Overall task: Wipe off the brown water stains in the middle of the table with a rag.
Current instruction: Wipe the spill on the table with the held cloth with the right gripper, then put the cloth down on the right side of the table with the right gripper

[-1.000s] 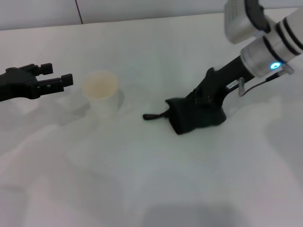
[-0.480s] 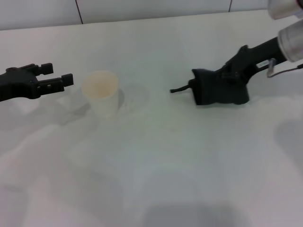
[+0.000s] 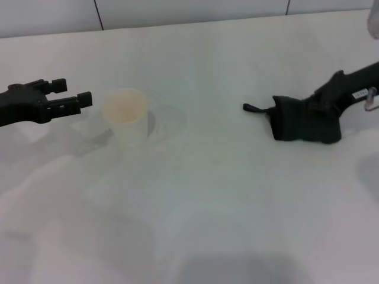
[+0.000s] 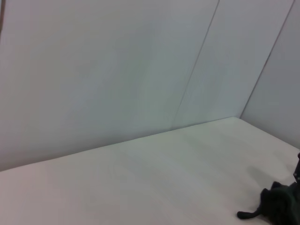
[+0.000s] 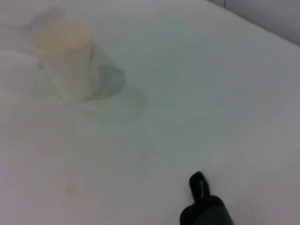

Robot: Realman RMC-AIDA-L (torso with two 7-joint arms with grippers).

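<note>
Our right gripper (image 3: 323,112) was clamped on the rag (image 3: 305,121), a soft, light wad resting on the bench (image 3: 225,195). We judged it best gripped by its bulk, not its tab. Our left gripper (image 3: 74,100) hung parted beside the cup (image 3: 125,115).

Bright diffuse light, soft shadows, perhaps slightly blurred

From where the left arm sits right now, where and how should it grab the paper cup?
Grip the cup across its side wall below the rim, coming level from the robot's left, where the left gripper hovers with jaws open. The cup stands upright on the table and tapers downward, so a side pinch probably suits it best.
</note>
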